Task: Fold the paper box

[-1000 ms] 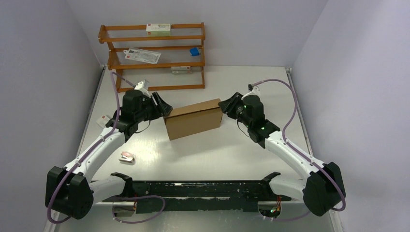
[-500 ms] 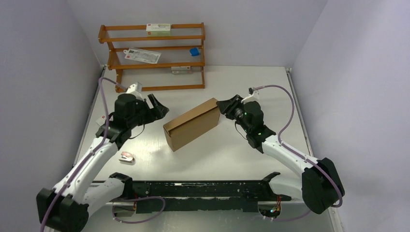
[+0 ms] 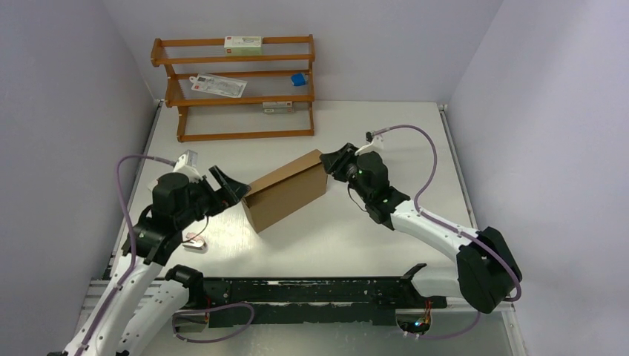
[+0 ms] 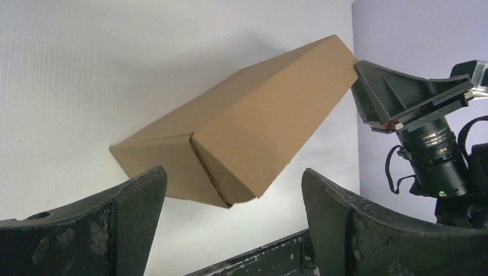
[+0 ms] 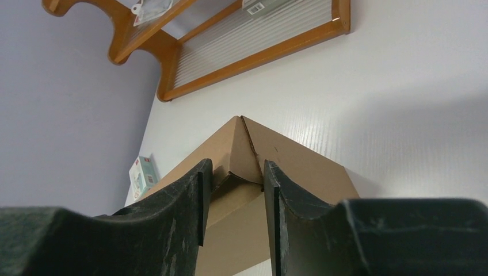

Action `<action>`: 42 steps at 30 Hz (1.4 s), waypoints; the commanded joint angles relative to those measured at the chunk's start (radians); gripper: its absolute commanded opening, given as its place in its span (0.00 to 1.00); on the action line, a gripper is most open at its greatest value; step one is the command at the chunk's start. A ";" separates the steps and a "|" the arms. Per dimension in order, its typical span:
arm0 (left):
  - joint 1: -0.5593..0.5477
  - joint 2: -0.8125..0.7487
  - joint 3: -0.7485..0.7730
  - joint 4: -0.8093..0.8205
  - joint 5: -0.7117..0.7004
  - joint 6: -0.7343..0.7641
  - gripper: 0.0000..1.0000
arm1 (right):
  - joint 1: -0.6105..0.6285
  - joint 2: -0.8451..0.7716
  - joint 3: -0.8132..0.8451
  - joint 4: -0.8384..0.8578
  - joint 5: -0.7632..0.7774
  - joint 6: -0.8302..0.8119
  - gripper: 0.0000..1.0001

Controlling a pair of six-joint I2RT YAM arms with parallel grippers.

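Holding my left tool [image 3: 236, 187] with its fingers wide apart, I am hovering it just off the near-left end of the paper box [image 3: 285, 190], touching nothing. In the left wrist view the two dark fingers [image 4: 132, 207] are standing either side of the frame, and the box's end is showing in the gap between them, clear of both.

Near the tabletop's [image 3: 341, 237] left edge, beside my left arm, a small white and red item [image 3: 195, 242] is lying flat. At the far-left corner the orange-brown wooden rack [image 3: 234, 133] is standing against the back wall, carrying a white carton [image 3: 242, 45] on its top shelf, a flat packet [image 3: 217, 85] below it and a small blue thing [image 3: 298, 78] to the right.

The paper box is sitting near the middle of the tabletop, folded up as a closed brown rectangular box and lying on a diagonal, one end toward the near left and the other toward the far right. I cannot tell whether its underside is resting fully on the tabletop.

My right tool [image 3: 328, 160] is gripping the box's far-right end. In the right wrist view its fingers [image 5: 190, 195] are pressing in close on the cardboard corner, with the end flap's edge pinched between them.
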 commanded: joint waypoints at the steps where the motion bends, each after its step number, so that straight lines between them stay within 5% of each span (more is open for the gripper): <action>1: 0.003 -0.049 -0.029 -0.072 -0.024 -0.101 0.91 | 0.028 0.055 -0.020 -0.156 0.044 -0.045 0.42; 9: 0.003 -0.041 -0.216 0.054 0.102 -0.219 0.83 | 0.046 0.057 -0.026 -0.161 0.065 -0.040 0.42; 18: 0.004 -0.002 -0.246 0.192 0.011 -0.155 0.60 | 0.049 0.028 -0.054 -0.188 0.061 -0.045 0.43; 27: 0.004 0.050 -0.051 0.137 0.004 0.015 0.83 | -0.011 -0.073 0.015 -0.265 -0.008 -0.107 0.58; 34: 0.004 -0.029 -0.043 0.109 -0.138 0.028 0.90 | -0.100 -0.033 0.092 -0.249 -0.196 -0.141 0.62; 42: 0.008 0.090 -0.056 0.224 -0.191 0.013 0.90 | -0.140 0.052 0.117 -0.205 -0.347 -0.106 0.59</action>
